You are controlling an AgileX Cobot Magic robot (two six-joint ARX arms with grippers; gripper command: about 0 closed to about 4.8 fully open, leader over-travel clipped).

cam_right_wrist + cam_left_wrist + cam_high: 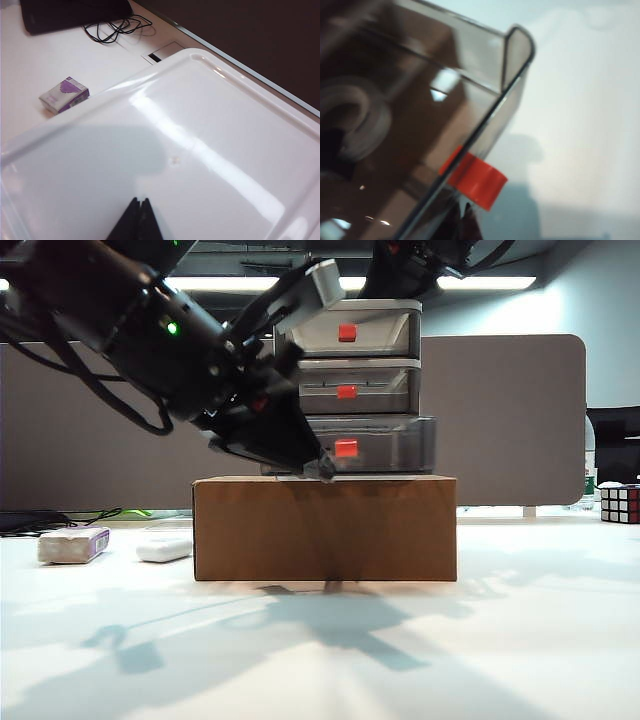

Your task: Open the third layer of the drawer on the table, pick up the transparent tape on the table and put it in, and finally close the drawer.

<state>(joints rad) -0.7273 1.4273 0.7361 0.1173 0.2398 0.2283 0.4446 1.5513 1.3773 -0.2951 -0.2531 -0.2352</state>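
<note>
While the drawer (pixel 355 390) stands on a brown cardboard box (pixel 325 528) near the middle of the table (pixel 520 640), its third layer (pixel 375 445) sits pulled out a little toward the table's front edge, its face proud of the two tiers above. Left gripper (pixel 322 468) is at the lower front of that tier, just below and beside the red-orange tab (pixel 346 448), at the box's top front edge; its fingers are nearly shut, most likely with something thin between them. Left wrist view: looks down into the smoky tray (pixel 470 90) at close range, blurred; a pale ring shape (pixel 355 120) lies inside, which looks like the transparent tape, though blur keeps me from being certain. The red-orange tab (pixel 477 180) hangs on the tray's front wall, with the dark, nearly closed fingertips (pixel 467 222) just under it. Right gripper (pixel 136 220) hovers over the white glossy top of the cabinet (pixel 200 125), jaws closed together, holding nothing; whether the tips touch the top I cannot tell. On the table toward its left edge lie a whitish block with purple label (pixel 73 544) and, just beside it, a white oval object (pixel 164 549). A colour cube (pixel 620 504) sits at the far right edge.
</note>
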